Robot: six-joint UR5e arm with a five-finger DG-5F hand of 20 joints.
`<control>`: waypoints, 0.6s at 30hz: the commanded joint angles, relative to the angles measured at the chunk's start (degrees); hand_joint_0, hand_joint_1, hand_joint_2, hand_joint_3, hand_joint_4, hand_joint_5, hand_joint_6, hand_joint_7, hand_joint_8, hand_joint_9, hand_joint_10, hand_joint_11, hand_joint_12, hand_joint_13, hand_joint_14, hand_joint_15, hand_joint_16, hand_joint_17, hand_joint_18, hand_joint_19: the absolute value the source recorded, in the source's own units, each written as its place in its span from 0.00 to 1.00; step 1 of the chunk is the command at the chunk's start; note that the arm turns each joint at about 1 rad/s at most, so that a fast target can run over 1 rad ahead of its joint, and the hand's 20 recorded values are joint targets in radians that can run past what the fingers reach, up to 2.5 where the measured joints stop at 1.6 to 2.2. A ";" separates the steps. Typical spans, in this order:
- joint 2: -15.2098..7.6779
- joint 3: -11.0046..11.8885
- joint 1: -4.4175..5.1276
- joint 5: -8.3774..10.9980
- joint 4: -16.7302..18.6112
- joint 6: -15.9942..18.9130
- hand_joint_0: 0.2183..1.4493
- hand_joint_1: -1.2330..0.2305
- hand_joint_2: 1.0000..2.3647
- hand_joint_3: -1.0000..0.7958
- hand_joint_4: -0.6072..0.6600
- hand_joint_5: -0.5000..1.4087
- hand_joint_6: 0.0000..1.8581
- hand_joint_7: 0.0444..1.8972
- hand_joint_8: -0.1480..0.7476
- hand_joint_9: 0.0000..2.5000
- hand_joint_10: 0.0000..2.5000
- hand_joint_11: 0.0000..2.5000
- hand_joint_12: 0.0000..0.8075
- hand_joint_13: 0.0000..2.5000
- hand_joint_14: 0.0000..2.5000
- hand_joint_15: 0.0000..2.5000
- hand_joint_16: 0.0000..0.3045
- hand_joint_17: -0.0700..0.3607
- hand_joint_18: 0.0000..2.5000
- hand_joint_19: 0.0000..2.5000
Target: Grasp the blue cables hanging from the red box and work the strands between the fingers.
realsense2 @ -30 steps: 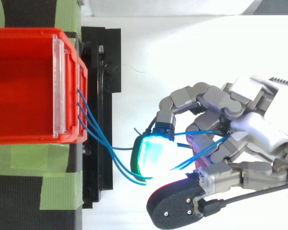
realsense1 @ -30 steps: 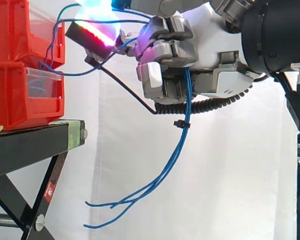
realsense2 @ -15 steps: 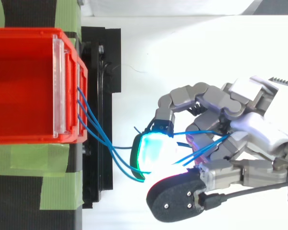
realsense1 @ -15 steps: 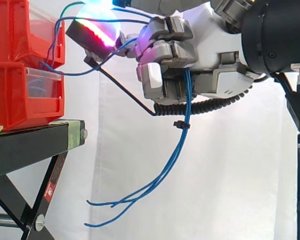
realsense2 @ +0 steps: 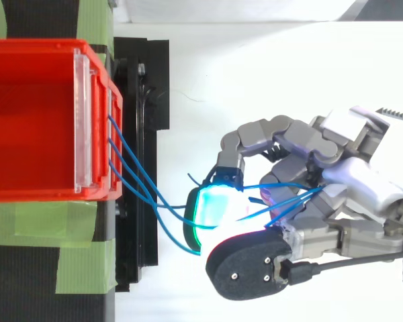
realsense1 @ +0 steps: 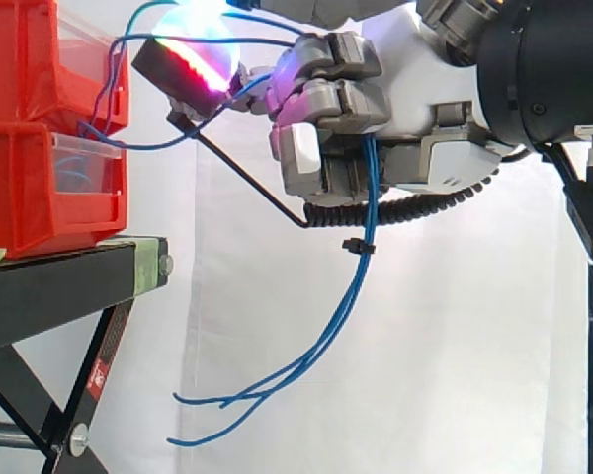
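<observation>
While blue cables point(realsense1: 369, 188) trail from red box point(realsense2: 27, 121), hand point(realsense2: 352, 178) clutches them.

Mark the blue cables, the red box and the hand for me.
blue cables point(realsense1: 359, 267), side view, middle of the hanging stretch.
red box point(realsense2: 33, 45), top view, its rim wall.
hand point(realsense1: 326, 99), side view, curled grey fingers closed on the strands.

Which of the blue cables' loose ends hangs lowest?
The lone end on the strand curving under the rest; the other ends stop higher. All dangle below the hand, whose fingers are curled round the cables.
</observation>
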 commanded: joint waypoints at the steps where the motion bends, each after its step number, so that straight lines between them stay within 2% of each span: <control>1: -0.02 -0.02 0.00 0.00 0.00 0.00 0.40 0.44 0.01 0.17 0.70 0.26 0.53 0.62 0.77 0.53 1.00 1.00 0.83 0.68 1.00 0.77 0.66 0.51 0.78 0.29; 9: -0.02 -0.02 -0.35 -0.17 -1.23 0.00 0.34 0.41 0.00 0.00 0.73 0.21 0.57 0.60 0.77 0.53 1.00 1.00 0.83 0.68 1.00 0.77 0.66 0.51 0.78 0.29; 12: -0.02 -0.02 -0.53 -0.26 -1.85 0.00 0.34 0.39 0.00 0.01 0.73 0.21 0.58 0.60 0.77 0.53 1.00 1.00 0.83 0.68 1.00 0.77 0.66 0.51 0.78 0.29; 18: -0.02 -0.02 -0.61 -0.26 -2.72 0.00 0.42 0.38 0.01 0.15 0.72 0.20 0.58 0.60 0.77 0.53 1.00 1.00 0.83 0.68 1.00 0.77 0.66 0.51 0.78 0.29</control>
